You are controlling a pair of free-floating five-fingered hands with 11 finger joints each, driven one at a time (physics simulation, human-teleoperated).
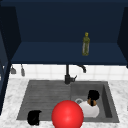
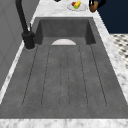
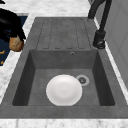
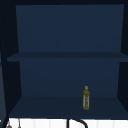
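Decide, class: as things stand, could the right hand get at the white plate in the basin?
Probably yes. The right hand, curled round a small brown thing, hovers over the counter beyond the basin's edge, and nothing lies between it and the plate. That thing fills its grip, though, and the red ball only overlaps the plate in the front view.

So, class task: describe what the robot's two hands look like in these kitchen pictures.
Both the left hand and the right hand are plain black, human-shaped and free-floating, with no arm, sleeve, cable or marking attached. Their surface is matte and uniformly dark.
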